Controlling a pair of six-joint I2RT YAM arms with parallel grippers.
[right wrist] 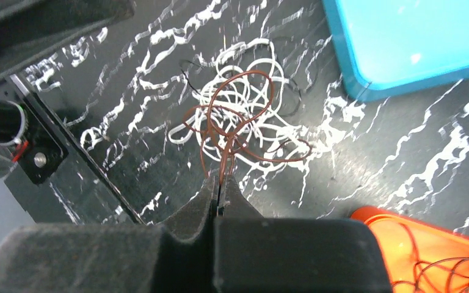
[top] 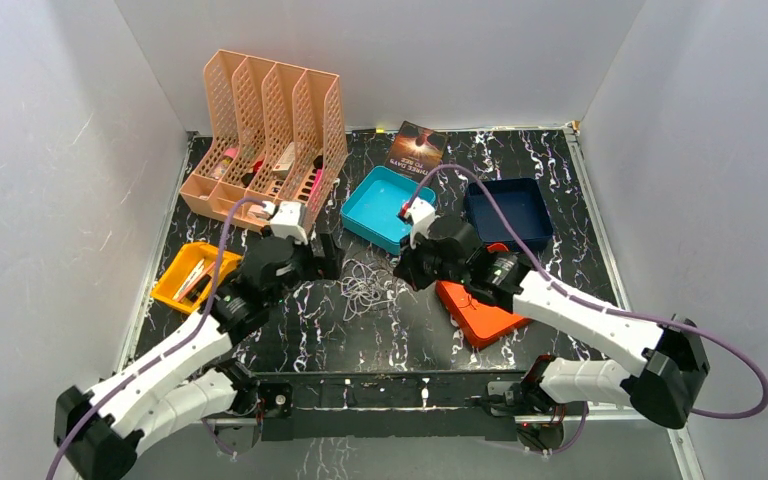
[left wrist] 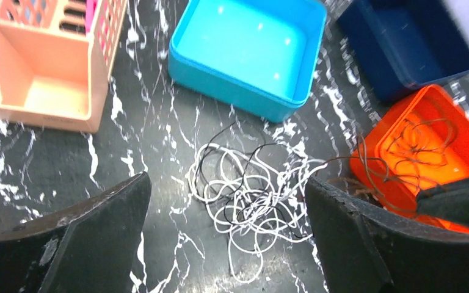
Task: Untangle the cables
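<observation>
Since the right gripper (right wrist: 220,190) has its jaws pinched fully shut on a strand of the brown cable (right wrist: 235,116), I'd say the trick now is a slow, steady pull up and away, so the loops slide free instead of cinching tight. Left gripper (left wrist: 229,244) is spread wide, holding nothing, with the white cables (left wrist: 244,201) lying well below its fingers, so it could pin that pile as an anchor. Brown loops hang in the air from the right gripper, near the orange tray (left wrist: 464,162), where more brown cord sits.
</observation>
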